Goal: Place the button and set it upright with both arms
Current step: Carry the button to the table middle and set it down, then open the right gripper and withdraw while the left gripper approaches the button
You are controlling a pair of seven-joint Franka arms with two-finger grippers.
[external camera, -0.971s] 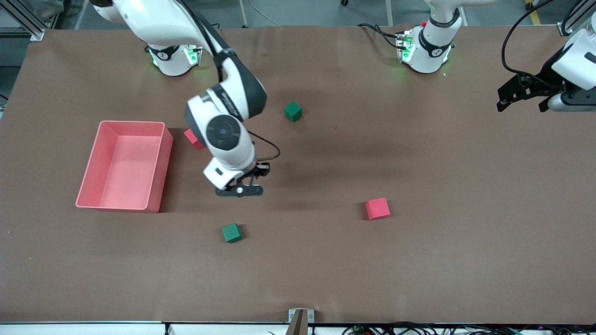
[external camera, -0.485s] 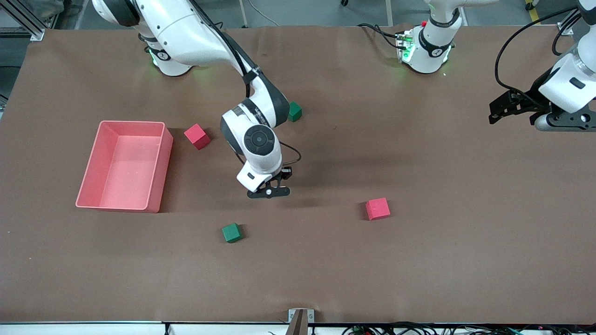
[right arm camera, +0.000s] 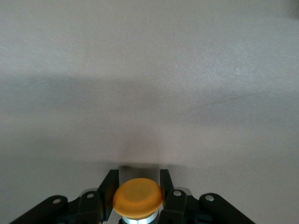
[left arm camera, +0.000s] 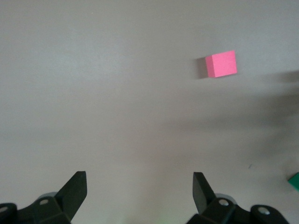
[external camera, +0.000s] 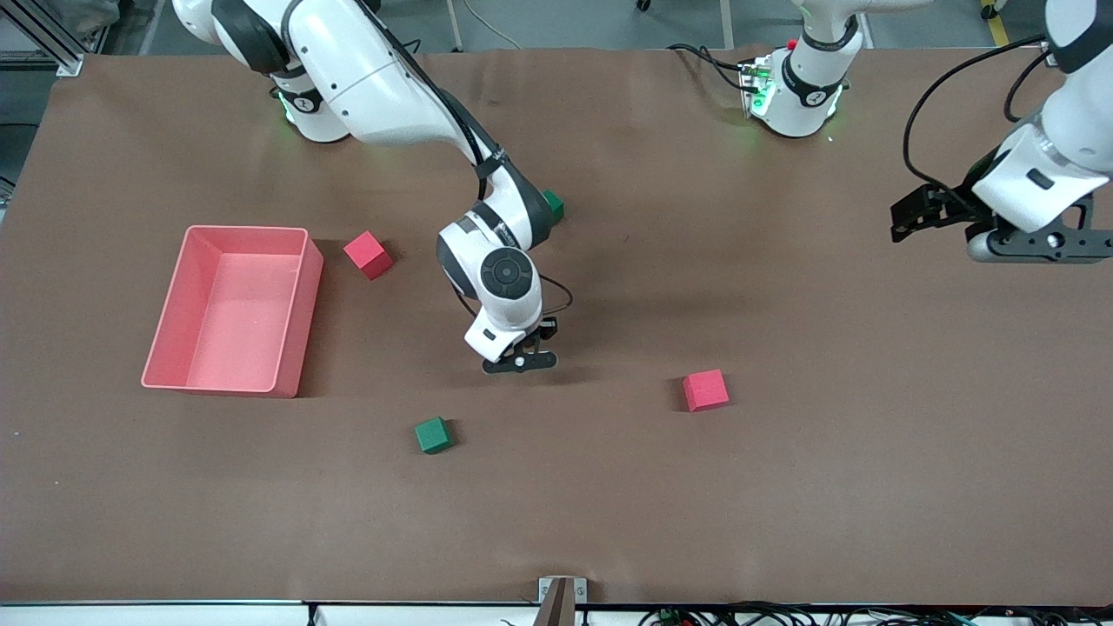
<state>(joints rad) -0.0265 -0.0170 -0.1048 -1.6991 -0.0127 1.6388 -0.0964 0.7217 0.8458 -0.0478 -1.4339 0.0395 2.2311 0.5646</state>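
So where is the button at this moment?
The button is clamped in the right gripper, over bare table between the green cube and the red cube; the front view hides it.

Orange-capped button (right arm camera: 138, 198) clamped in right pincer (right arm camera: 138, 186), seemingly upright.

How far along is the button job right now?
Done: the right gripper is shut on the button, orange cap toward the wrist camera. In hand: it carries it over bare table among the cubes. Left: setting it down upright; the left gripper hangs open over the left arm's end.
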